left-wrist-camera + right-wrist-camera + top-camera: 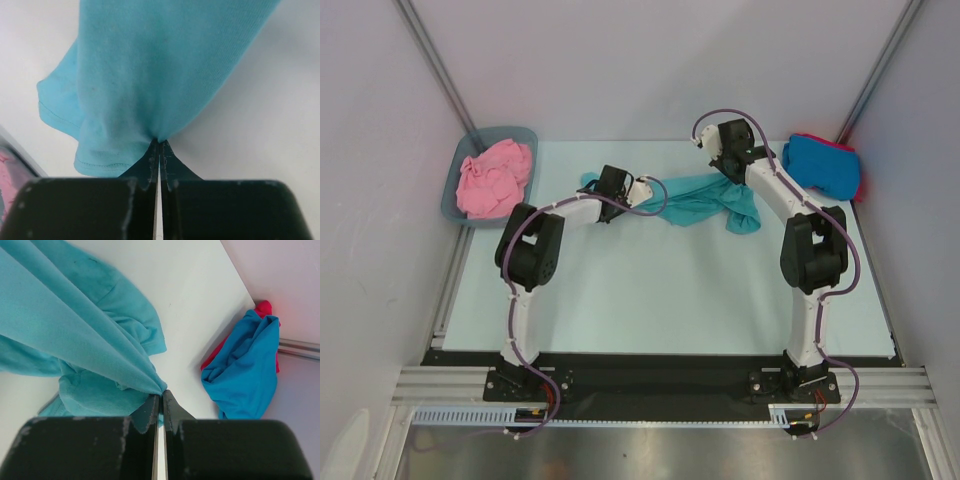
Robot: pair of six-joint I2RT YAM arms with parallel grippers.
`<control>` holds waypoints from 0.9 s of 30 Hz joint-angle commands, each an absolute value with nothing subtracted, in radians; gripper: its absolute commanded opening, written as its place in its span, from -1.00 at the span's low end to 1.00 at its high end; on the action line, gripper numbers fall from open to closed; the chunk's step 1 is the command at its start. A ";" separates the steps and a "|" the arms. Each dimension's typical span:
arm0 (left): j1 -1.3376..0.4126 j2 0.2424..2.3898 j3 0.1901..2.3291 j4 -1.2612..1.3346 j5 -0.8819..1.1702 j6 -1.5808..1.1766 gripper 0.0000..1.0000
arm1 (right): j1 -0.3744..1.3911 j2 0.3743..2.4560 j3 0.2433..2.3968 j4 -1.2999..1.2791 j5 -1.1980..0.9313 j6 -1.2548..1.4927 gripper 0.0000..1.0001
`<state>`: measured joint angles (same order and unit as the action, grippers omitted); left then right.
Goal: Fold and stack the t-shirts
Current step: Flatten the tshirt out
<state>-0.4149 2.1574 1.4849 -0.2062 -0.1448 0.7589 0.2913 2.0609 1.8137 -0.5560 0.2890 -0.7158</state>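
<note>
Left fingers [148, 163] and right fingers [149, 412] clenched on teal t-shirt [695, 190]; I'd pull apart evenly, then lay flat on tabletop [670, 290].

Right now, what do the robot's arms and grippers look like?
The left arm and right arm are white tubes with bulky black joints, a purple cable looping along each. The left gripper and right gripper are black, with flat fingers tapering to scuffed tips.
</note>
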 commanded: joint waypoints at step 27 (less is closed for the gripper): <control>-0.365 1.743 1.715 -0.415 -0.175 0.793 -0.99 | 0.203 1.948 1.953 -0.853 0.011 -0.687 -0.94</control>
<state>-0.3851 1.8240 1.6886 -0.3000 -0.2230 0.7696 0.2359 2.0480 1.9018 -0.7387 0.1051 -0.6884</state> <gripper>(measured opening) 0.006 0.057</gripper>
